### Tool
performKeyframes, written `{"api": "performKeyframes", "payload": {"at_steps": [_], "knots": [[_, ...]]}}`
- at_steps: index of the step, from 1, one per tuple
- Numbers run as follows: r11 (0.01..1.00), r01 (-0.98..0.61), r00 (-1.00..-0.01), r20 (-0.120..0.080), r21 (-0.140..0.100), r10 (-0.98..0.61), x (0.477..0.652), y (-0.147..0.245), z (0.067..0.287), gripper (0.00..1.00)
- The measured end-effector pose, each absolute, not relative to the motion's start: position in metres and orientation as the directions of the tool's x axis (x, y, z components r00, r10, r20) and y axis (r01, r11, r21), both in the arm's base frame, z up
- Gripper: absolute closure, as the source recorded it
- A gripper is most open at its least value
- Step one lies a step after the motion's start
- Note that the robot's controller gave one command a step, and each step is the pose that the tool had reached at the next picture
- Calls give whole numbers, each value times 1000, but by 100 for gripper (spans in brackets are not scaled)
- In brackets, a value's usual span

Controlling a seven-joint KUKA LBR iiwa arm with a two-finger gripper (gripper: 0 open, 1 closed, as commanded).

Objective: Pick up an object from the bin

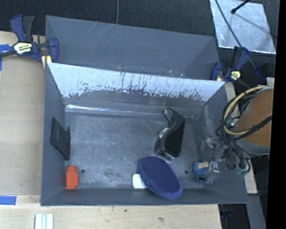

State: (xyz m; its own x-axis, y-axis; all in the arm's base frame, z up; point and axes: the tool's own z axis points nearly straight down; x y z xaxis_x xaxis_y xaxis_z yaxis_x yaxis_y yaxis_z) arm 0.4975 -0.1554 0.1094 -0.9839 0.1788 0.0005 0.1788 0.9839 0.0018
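**Six things in the bin, and I am by the right wall**

I count from the left. In the grey bin (112,143) there is one flat black thing (60,138) leaning on the left wall. Near it in the front left corner is one small orange block (71,178). Well apart from those, at the front, is one little white bit (139,182). It touches one round blue pad (161,178). Just behind the pad is one bent black thing (171,137). With one small blue and tan thing by the right wall, that makes six things, one of each.

My gripper (206,168) hangs low at the right side of the bin, at the small blue and tan thing. I cannot tell if it is wide or narrow, and I see nothing held in it.

I think the blue pad is the best one to pick. I should go left, stay off the wall, come straight down on the pad's edge and leave the white bit alone.
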Motion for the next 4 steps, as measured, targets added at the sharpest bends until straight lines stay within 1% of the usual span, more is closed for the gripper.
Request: {"api": "performKeyframes", "payload": {"at_steps": [1, 2, 4], "knots": [[994, 105, -994, 14, 9, 105, 505, -152, 69, 0], [995, 104, -995, 11, 10, 104, 506, -152, 70, 100], [995, 102, -995, 11, 10, 102, 506, -152, 70, 100]]}}
